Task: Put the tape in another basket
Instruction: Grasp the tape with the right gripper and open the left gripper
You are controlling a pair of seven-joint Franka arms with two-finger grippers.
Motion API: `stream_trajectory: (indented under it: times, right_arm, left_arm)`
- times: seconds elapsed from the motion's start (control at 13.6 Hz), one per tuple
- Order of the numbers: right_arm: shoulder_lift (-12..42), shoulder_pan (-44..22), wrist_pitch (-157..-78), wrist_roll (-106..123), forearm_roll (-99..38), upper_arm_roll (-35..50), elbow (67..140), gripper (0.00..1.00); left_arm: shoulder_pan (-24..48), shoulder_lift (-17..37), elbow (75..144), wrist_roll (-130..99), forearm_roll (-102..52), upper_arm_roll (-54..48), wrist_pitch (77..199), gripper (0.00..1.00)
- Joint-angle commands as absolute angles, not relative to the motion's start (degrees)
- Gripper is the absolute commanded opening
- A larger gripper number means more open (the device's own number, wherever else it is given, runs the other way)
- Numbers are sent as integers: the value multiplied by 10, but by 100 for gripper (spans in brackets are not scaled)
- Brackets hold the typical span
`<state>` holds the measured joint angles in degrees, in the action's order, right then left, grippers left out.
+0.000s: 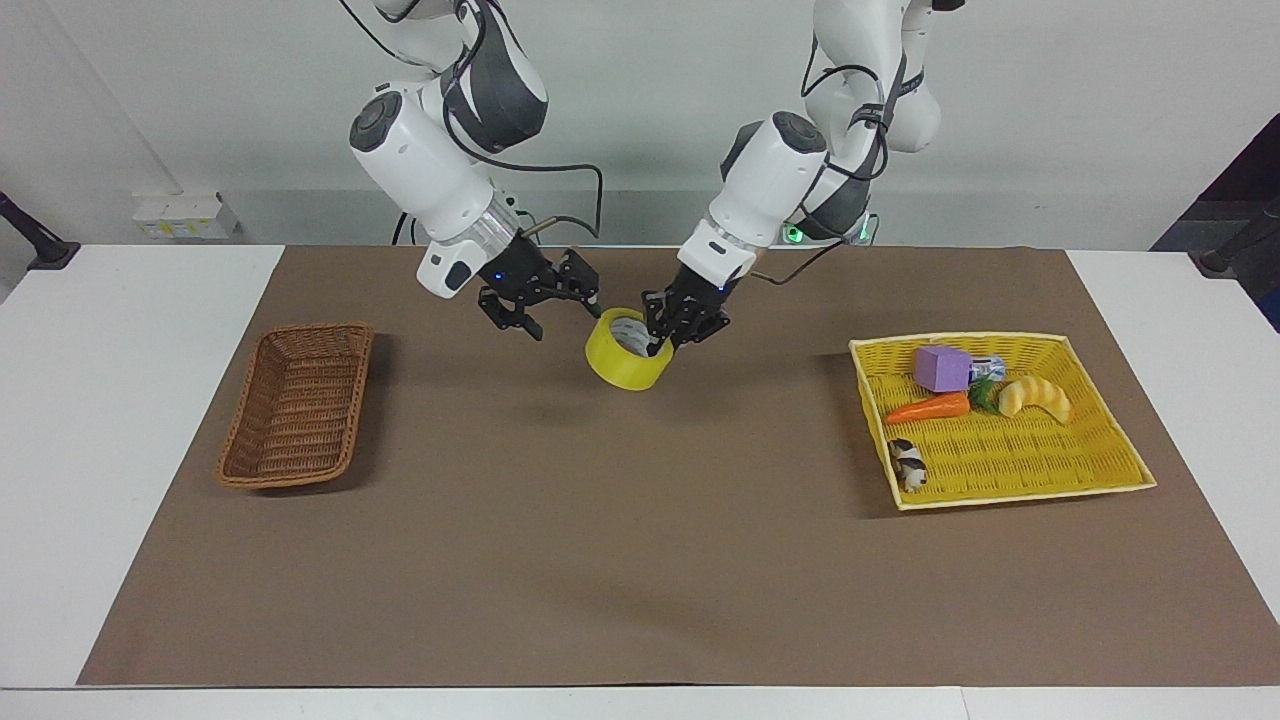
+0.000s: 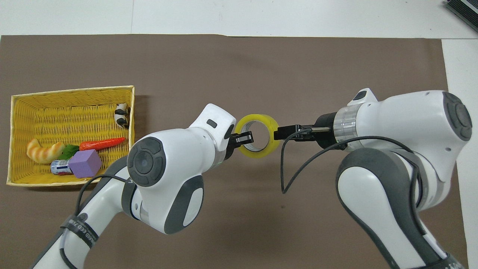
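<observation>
The left gripper [image 2: 244,138] is pinching the rim of the tape [image 2: 257,136], holding it up over the middle of the brown mat [image 2: 239,67]. The right gripper [image 2: 281,133] is sitting at the roll's other edge. The yellow basket [image 2: 71,93] is holding a carrot [image 2: 102,143] and a purple block [image 2: 85,163].
</observation>
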<state>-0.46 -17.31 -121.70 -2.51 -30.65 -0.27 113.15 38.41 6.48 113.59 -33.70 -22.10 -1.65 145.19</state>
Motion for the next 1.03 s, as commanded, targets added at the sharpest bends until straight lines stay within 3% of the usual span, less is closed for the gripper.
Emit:
stream_trajectory:
  times: [0.0,0.07,0.15,0.29,0.44,0.81,0.88,0.95]
  right_arm:
    - [9,-196,-1255,-34,-320,-4,1143,100]
    - [11,-196,-1256,-33,-320,-4,1143,100]
    - [12,-192,-1256,-31,-320,-4,1143,94]
    - [12,-189,-1252,-30,-319,-4,1143,54]
    - [12,-186,-1247,-33,-319,-5,1143,3]
    - [12,-178,-1236,-50,-319,-4,1142,0]
    - [12,-178,-1229,-67,-319,-4,1141,0]
    - [11,-182,-1225,-88,-319,-4,1140,0]
  left_arm:
    - [411,68,1126,-362,-234,-6,1470,0]
    - [416,68,1125,-372,-234,-6,1470,0]
    - [419,68,1122,-379,-234,-6,1470,0]
    - [421,69,1117,-381,-234,-6,1470,0]
    - [421,73,1109,-388,-233,-6,1470,0]
    - [421,73,1108,-388,-233,-7,1470,0]
    - [421,74,1107,-389,-234,-7,1470,21]
    - [421,76,1104,-388,-233,-7,1470,54]
